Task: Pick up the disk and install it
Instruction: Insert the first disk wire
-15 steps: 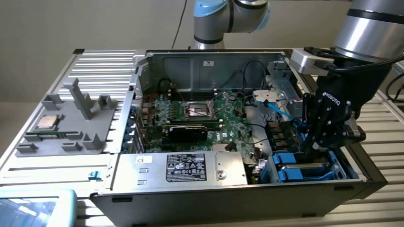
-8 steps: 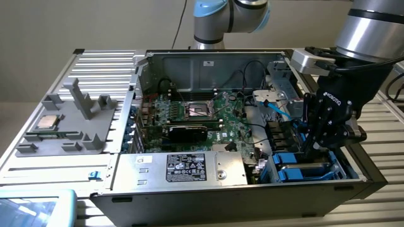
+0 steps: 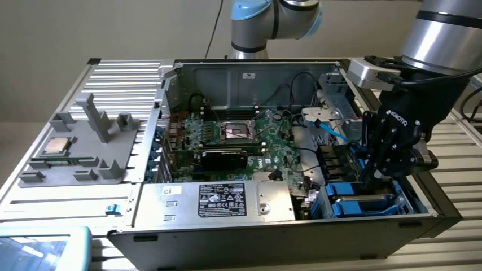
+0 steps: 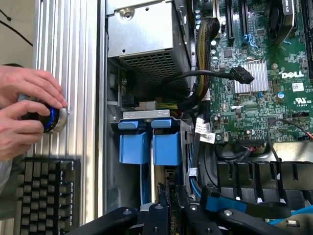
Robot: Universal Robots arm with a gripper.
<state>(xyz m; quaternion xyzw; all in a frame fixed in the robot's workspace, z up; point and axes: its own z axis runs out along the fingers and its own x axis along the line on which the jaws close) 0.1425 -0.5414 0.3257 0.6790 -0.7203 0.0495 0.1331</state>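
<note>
Gripper (image 3: 371, 176) nearly closed, apparently pinching disk (image 4: 166, 149) in bay (image 3: 410, 200), exterior view's right. Keep square; press straight, gently.

You have the open computer case (image 3: 249, 73) on the ribbed table (image 3: 459, 141), its green motherboard (image 3: 283, 144) bare. A silver box with a black label (image 3: 222, 200) fills a near corner. Beside the case, a grey tray (image 3: 75, 169) carries a square chip (image 3: 57, 145). A black keyboard (image 4: 49, 196) lies near the table's edge.
</note>
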